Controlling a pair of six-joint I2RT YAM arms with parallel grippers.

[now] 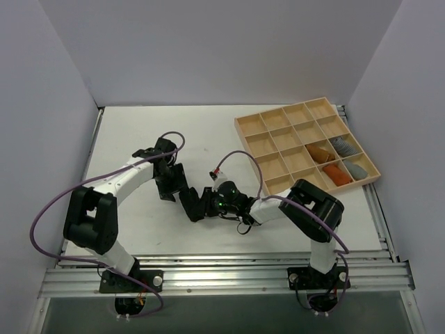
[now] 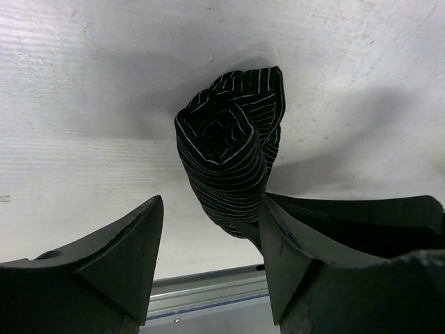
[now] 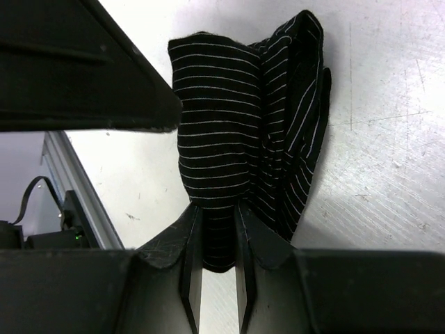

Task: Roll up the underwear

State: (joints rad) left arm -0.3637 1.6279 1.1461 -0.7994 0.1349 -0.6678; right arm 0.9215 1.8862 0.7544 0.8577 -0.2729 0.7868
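Observation:
The underwear is a black garment with thin pale stripes, bunched into a loose upright roll on the white table. My right gripper is shut on the roll's lower end. My left gripper is open, its fingers on either side of the roll's near end, and its right finger is against the fabric. The right gripper's body shows behind that finger in the left wrist view. In the top view both grippers meet at the front middle of the table, left and right. The garment is hard to tell apart there.
A wooden compartment tray stands at the back right, holding orange rolls and grey rolls in its right-hand cells. The metal rail of the table's front edge runs in front of the grippers. White walls enclose the table.

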